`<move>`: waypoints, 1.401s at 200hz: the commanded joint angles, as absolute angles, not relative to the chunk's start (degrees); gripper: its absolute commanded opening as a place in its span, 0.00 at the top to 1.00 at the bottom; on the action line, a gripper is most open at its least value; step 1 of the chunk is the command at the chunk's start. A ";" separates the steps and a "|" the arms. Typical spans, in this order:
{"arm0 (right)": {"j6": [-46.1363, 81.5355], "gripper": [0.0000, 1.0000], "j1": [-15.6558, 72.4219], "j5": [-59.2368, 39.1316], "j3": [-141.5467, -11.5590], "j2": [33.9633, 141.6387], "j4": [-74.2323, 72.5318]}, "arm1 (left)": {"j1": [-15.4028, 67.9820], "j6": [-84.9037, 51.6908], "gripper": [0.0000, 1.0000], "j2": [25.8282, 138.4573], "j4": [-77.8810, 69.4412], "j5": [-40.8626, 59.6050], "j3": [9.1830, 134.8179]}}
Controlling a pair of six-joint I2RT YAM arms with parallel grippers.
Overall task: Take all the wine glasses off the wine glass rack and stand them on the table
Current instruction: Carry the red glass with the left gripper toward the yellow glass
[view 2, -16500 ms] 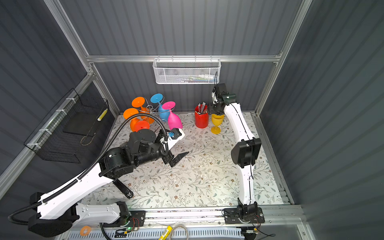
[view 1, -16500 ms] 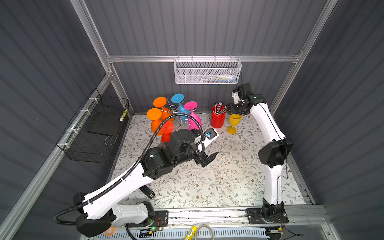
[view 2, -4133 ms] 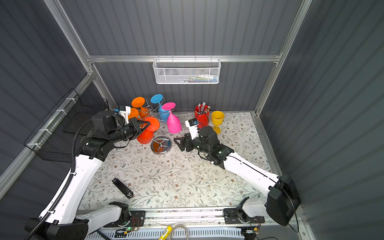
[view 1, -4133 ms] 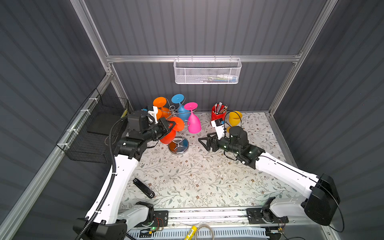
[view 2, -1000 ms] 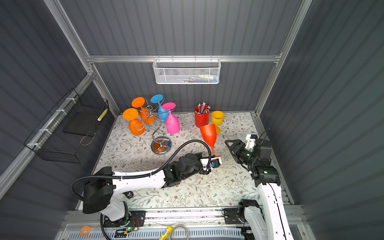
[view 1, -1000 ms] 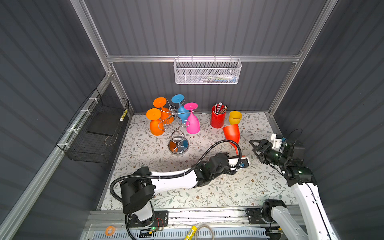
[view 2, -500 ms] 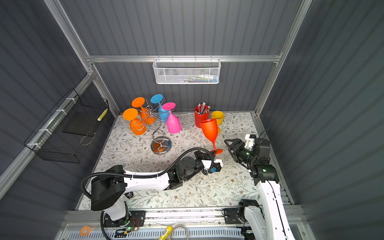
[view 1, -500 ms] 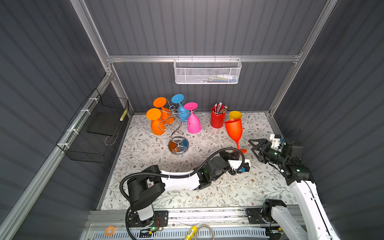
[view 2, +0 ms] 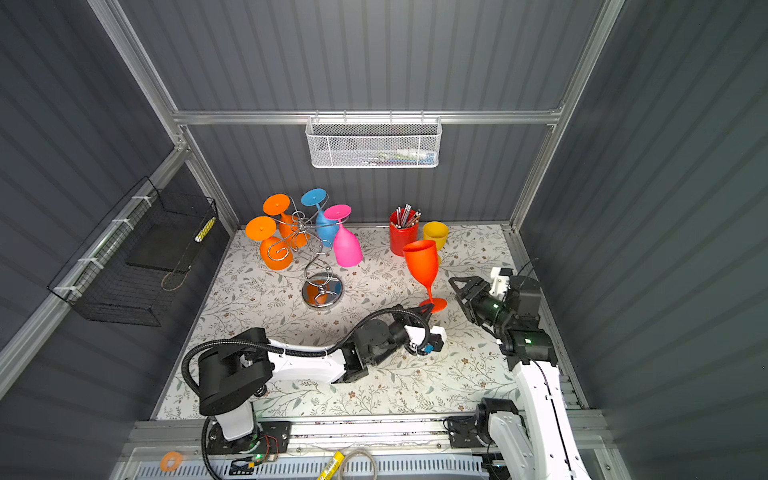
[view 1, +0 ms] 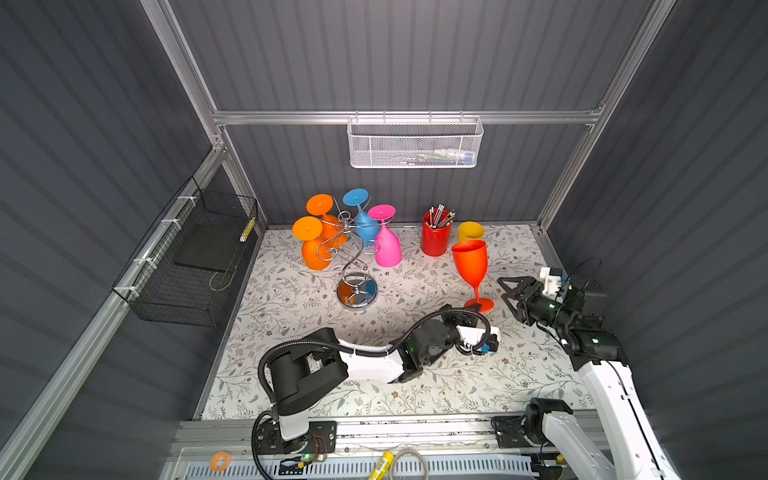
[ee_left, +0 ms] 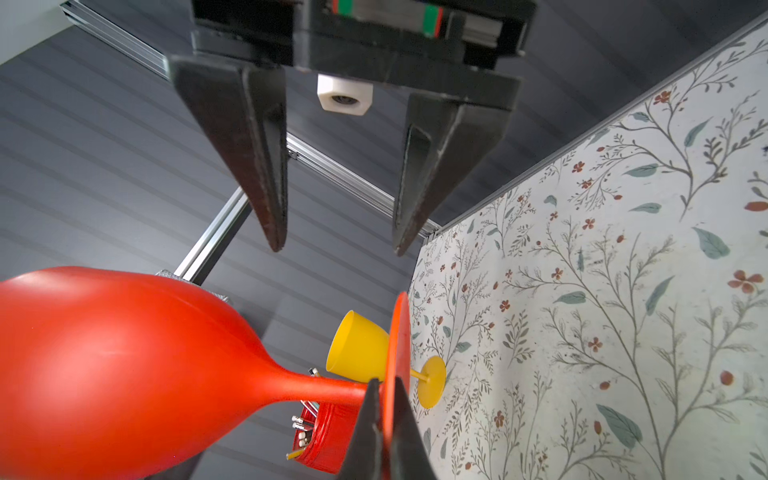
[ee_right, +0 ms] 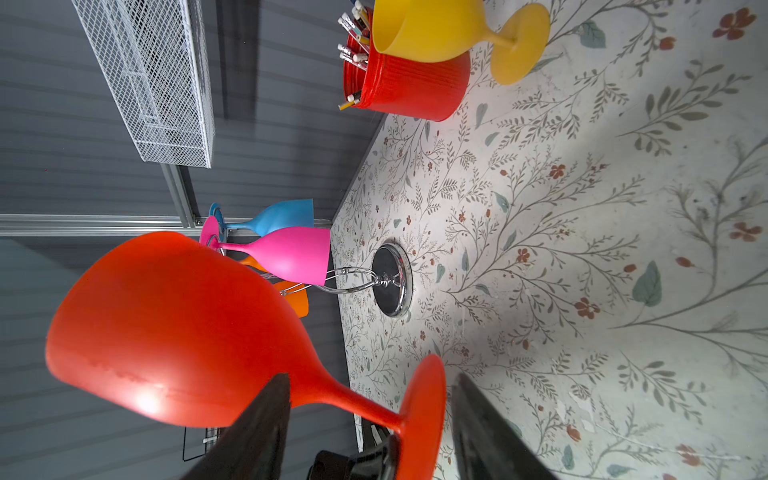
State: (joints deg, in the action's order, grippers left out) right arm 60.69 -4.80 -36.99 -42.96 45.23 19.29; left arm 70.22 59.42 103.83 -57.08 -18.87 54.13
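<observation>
Watching from the front of the cell, I'll place everything off the wine glass rack. Far to its left, a black wire basket hangs on the side wall. The rack stands upright on the floral mat toward the back, shiny round base down. Four glasses hang upside down from its curly arms: two orange glasses on its left side, a blue glass at the back and a pink glass on its right.

Up on the back wall, above and right of the rack, is a white mesh basket. On the mat right of the rack there's a red pencil cup, with a yellow glass standing upright just beside it.

The one that matters is the red wine glass. It's off the rack, upright, well to the right of it and a bit nearer the front.

The left arm lies low across the mat, and the left gripper is pinched tight on the glass's foot. The left wrist view shows both fingers squeezing the disc edge. Can't tell if the foot sits on the mat or hangs just above it.

Furthest right of the rack, the right gripper faces the glass with its jaws spread apart and nothing between them. It's close to the foot but not touching, as far as I can see.
</observation>
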 commanded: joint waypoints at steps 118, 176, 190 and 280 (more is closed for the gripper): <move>57.98 0.48 -4.75 -36.30 -41.11 47.37 18.30 | 70.82 63.05 1.00 109.90 -67.36 -19.09 58.30; 55.94 0.51 -3.67 -34.41 -41.23 48.12 19.92 | 70.81 65.98 1.00 113.29 -73.43 -20.80 60.50; 56.07 0.53 -3.32 -34.54 -41.22 48.55 19.46 | 70.82 66.17 1.00 113.97 -73.91 -20.74 61.05; 57.63 0.94 -1.93 -32.88 -40.70 49.20 17.52 | 70.84 65.03 1.00 115.69 -76.14 -20.80 62.44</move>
